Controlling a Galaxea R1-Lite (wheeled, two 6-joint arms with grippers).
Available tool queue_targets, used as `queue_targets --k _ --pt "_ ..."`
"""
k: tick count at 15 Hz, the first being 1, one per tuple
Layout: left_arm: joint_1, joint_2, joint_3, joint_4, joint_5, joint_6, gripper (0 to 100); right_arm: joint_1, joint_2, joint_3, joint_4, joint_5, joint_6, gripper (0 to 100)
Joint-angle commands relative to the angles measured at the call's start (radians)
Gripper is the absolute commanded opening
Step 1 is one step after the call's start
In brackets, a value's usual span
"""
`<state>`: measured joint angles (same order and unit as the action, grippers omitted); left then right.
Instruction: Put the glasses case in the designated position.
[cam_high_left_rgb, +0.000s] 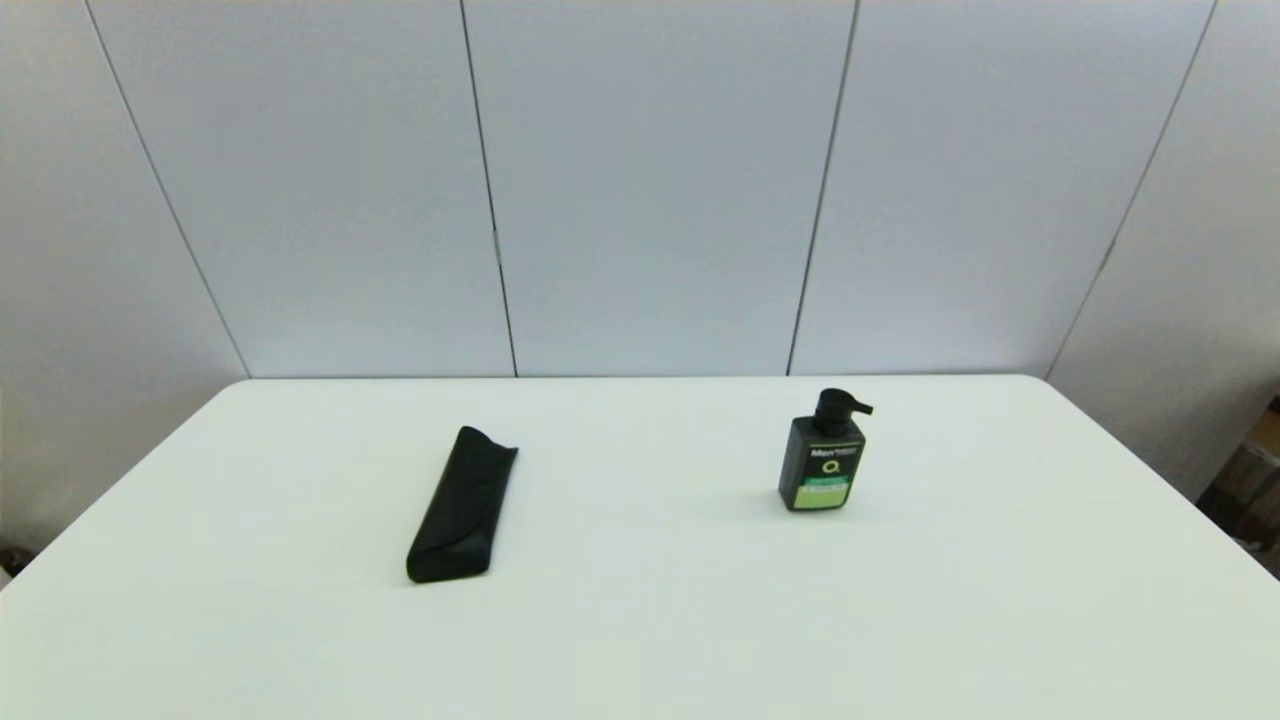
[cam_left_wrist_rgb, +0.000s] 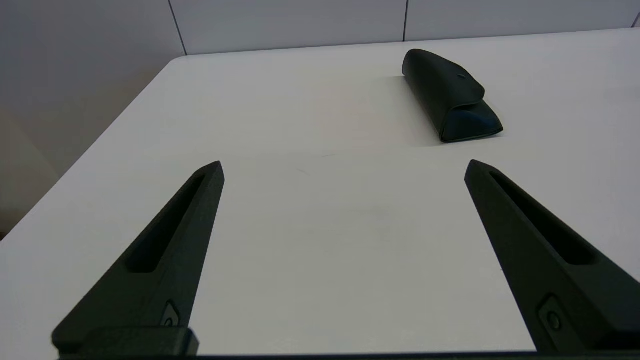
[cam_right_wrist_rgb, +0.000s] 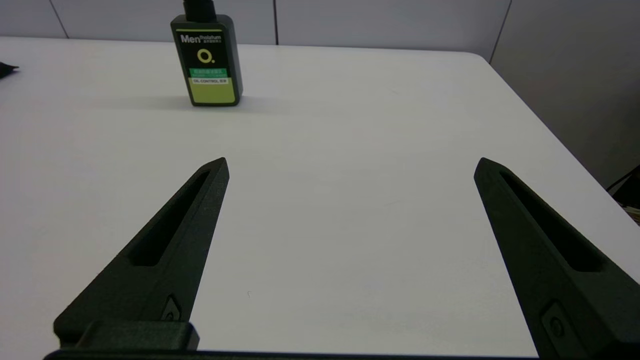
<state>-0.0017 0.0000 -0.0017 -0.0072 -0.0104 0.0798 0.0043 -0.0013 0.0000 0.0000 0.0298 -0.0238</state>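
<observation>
Setting: pale grey panelled walls (cam_high_left_rgb: 640, 180) back a white table (cam_high_left_rgb: 640, 620) that fills the lower half of the head view.
Glasses case: the long, slim matte-black soft glasses case (cam_high_left_rgb: 461, 507) lies flat on the table at left of centre in the head view, its notched end toward the wall and its rounded end nearer the camera, angled slightly off straight; nothing touches it.
Bottle: a squat black pump bottle with a green label (cam_high_left_rgb: 822, 463) stands upright at right of centre in the head view, its pump spout pointing to the frame's right, well apart from the case.
Left gripper: the left gripper (cam_left_wrist_rgb: 344, 170) hovers over bare table near the robot's side, out of the head view; its two long black fingers (cam_left_wrist_rgb: 170, 250) are spread wide with nothing between them. In the left wrist view the case (cam_left_wrist_rgb: 450, 95) sits beyond the fingertips, clear of them.
Right gripper: the right gripper (cam_right_wrist_rgb: 351, 167) hangs over bare table on the robot's right, likewise out of the head view; its fingers (cam_right_wrist_rgb: 170, 250) are also spread wide and hold nothing. In the right wrist view the bottle (cam_right_wrist_rgb: 207, 60) stands beyond the fingertips, untouched.
</observation>
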Motion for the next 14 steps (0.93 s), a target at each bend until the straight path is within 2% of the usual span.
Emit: queue_targets --k 1,12,14 --pt "0.0 0.002 0.0 0.0 0.0 0.0 100 0.0 0.001 0.0 0.0 0.001 -0.001 100" --pt "0.0 0.002 0.0 0.001 0.001 -0.002 100 0.0 0.001 0.0 0.0 0.001 -0.001 100" --pt "0.0 0.002 0.0 0.001 0.0 -0.045 100 0.0 0.001 0.0 0.0 0.001 -0.001 100"
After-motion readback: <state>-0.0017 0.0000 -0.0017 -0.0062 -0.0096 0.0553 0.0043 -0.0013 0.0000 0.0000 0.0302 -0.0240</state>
